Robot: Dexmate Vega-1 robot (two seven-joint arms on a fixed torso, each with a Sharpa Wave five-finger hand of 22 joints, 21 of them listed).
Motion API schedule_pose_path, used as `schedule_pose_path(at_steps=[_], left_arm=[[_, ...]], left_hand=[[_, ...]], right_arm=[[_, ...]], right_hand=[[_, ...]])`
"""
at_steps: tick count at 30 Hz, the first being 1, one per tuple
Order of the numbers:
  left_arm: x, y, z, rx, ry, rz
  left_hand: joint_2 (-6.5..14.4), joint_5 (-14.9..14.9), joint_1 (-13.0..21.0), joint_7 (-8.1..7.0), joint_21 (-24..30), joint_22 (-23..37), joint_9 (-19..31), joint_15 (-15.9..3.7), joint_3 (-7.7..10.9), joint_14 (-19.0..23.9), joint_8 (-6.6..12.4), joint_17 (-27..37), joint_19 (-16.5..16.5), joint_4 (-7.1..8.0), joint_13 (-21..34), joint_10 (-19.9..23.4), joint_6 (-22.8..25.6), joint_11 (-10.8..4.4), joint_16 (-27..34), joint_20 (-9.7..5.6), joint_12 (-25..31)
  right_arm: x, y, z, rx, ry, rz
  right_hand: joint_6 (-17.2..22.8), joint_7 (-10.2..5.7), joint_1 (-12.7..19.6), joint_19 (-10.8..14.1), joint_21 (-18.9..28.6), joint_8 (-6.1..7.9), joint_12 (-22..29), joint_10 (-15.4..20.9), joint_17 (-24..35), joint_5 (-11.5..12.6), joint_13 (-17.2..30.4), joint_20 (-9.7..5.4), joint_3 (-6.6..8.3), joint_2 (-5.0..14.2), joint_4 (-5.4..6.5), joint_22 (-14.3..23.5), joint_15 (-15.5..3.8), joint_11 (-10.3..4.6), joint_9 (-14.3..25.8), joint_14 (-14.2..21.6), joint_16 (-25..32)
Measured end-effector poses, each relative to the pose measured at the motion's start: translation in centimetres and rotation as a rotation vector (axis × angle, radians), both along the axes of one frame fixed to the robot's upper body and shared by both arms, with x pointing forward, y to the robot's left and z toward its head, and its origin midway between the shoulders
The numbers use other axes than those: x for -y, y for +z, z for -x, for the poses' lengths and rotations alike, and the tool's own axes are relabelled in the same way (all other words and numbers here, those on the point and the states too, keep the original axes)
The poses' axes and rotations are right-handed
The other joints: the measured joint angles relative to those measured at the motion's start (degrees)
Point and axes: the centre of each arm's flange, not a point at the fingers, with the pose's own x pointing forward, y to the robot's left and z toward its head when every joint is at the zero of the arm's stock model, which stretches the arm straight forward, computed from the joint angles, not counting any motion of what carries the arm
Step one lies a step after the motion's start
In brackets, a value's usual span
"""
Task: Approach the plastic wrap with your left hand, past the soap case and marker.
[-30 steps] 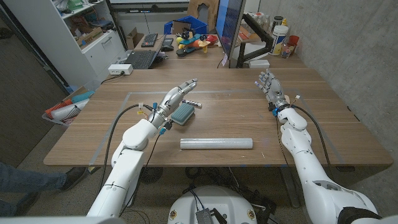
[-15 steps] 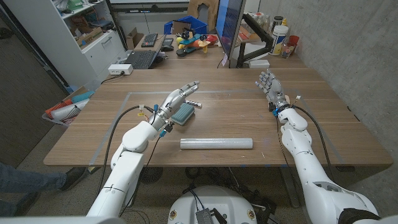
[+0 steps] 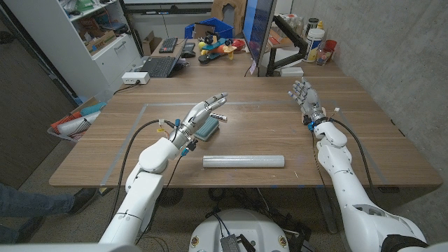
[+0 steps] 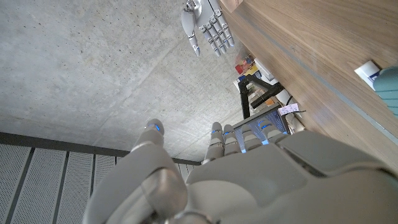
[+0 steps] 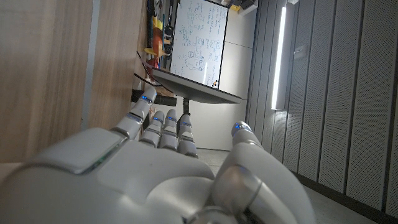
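The plastic wrap (image 3: pixel 243 161) is a long clear roll lying crosswise near the table's front edge. A teal soap case (image 3: pixel 207 127) lies behind it to the left, with a white marker (image 3: pixel 218 116) just beyond. My left hand (image 3: pixel 201 113) hovers over the soap case with fingers stretched out and close together, holding nothing, well short of the roll. In the left wrist view my left hand (image 4: pixel 249 180) shows from the palm side, with a corner of the soap case (image 4: pixel 389 88) at the edge. My right hand (image 3: pixel 304 96) stands raised at the far right, fingers spread and empty; its palm (image 5: pixel 155 177) shows in the right wrist view.
Pale tape (image 3: pixel 140 120) marks a rectangle on the wooden table (image 3: pixel 378 140). Behind the table stand a desk with a keyboard (image 3: pixel 159 66), a monitor (image 3: pixel 260 31) and bottles (image 3: pixel 316 38). A person's leg (image 3: pixel 31 203) shows at the lower left.
My left hand has drifted slightly to the right over the soap case. The right hand, the roll, soap case and marker have stayed put.
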Motion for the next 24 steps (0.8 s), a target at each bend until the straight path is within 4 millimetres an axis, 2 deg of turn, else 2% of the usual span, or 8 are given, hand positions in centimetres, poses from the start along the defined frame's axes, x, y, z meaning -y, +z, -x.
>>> schedule_pose_path(at_steps=[3, 24], left_arm=[[0.14, -0.08, 0.15, 0.002, 0.000, -0.007], [0.65, -0.26, 0.79, 0.011, -0.001, -0.054]], left_hand=[[0.2, -0.2, 0.3, 0.00, 0.0, 0.0, 0.0, 0.00, -0.24, 0.0, 0.00, 0.0, 0.0, -0.24, 0.0, 0.0, 0.0, 0.00, 0.0, 0.01, -0.1], [0.4, -0.4, 0.5, 0.00, -0.6, 0.0, 0.0, 0.00, 0.25, 0.0, 0.00, 0.0, -0.1, -0.71, 0.0, 0.0, 0.0, 0.00, 0.0, 0.55, -0.1]], right_arm=[[0.10, -0.03, 0.01, 0.000, -0.001, -0.002], [0.44, -0.25, -0.04, -0.003, -0.003, -0.015]], right_hand=[[0.0, 0.01, 0.0, 0.4, -0.4, 0.00, 0.0, 0.0, 0.0, 0.0, 0.0, 0.36, 0.00, 0.00, 0.00, 0.0, 0.00, 0.00, 0.0, 0.0, 0.0], [0.6, 0.00, 0.0, 0.4, -0.9, 0.00, 0.0, 0.0, -0.3, 0.0, 0.0, 0.36, -0.24, 0.00, -0.24, 0.0, -0.31, 0.00, 0.0, 0.3, 0.0]])
